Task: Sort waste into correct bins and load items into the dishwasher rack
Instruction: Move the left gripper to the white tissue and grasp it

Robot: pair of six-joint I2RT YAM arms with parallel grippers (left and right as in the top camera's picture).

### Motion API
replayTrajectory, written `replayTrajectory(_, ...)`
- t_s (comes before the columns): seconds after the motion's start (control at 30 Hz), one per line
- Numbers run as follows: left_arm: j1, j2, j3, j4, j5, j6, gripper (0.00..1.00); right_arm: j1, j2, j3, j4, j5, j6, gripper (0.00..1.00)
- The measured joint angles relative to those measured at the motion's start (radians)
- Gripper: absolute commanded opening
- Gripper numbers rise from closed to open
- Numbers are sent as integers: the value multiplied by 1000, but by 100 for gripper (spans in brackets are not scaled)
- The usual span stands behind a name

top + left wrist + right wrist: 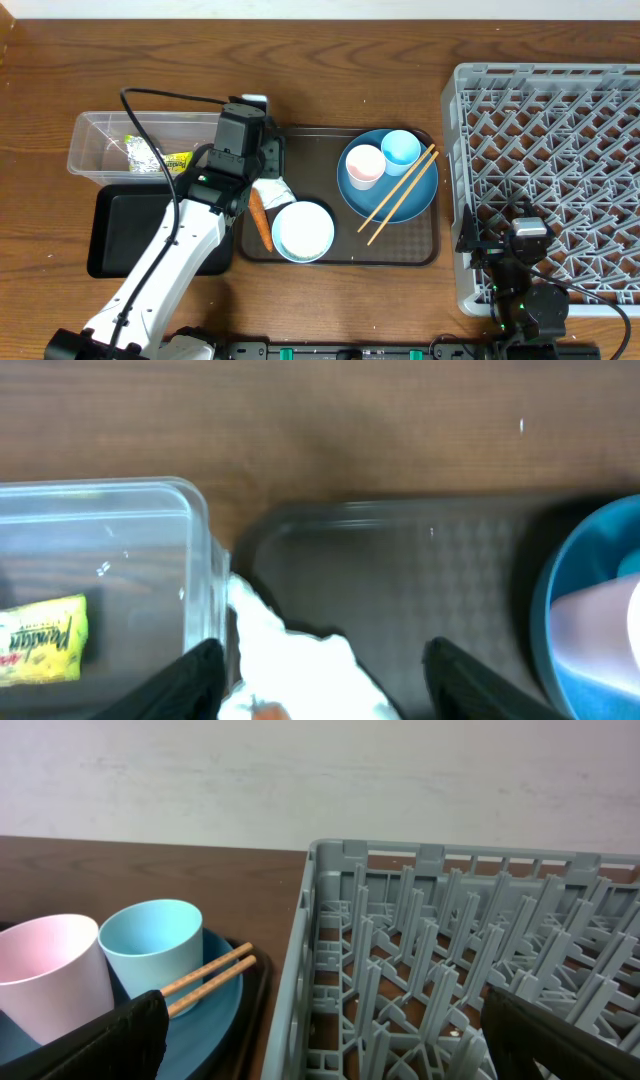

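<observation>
Straddling the crumpled white tissue [300, 660], the left gripper [325, 680] is hanging with its jaws spread partway. One dark finger [195, 680] is sitting right beside the tissue on the tub side, and the other is standing apart from it on the plate side. The tissue is lying on the left end of the dark brown serving tray [420, 560], just beside the corner of the clear tub [195, 560], and is not being pinched. The right gripper [320, 1050] is standing fully spread above the near-left edge of the dishwasher rack [420, 920], holding nothing.

Counted, the scene is showing:
- one tissue
- one yellow-green wrapper [45, 640], lying inside the tub
- one orange carrot [260, 222], on the serving tray and touching the one pale bowl [303, 230]
- one blue plate [422, 195], carrying two cups, pink [364, 166] and light blue [401, 150], side by side
- two wooden chopsticks [398, 195], lying slantwise across the plate
- one tub
- one black tray [125, 225], in front of the tub
- one serving tray
- one rack

The left arm [170, 260] is reaching diagonally from the bottom-left edge over the black tray, its wrist pointing down where tub and serving tray are meeting. The right arm [525, 300] is sitting folded low at the rack's near-left corner.
</observation>
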State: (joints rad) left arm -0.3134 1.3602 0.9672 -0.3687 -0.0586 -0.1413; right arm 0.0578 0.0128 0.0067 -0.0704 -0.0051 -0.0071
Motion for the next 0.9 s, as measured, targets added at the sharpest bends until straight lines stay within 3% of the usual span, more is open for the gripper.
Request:
replayTrajectory(0.27,-5,0,-1,-80,10,3,55,0,0,0,0,0,0,99)
replayTrajectory(0.43,-5,13,-1,-80,19,-2,40,0,0,0,0,0,0,99)
replayTrajectory(0.7,-5,127,-1,-48,61,-12,38,0,0,0,0,0,0,99)
replayTrajectory(0.9,-5,165,-1,-42,68,-16,32,0,0,0,0,0,0,99)
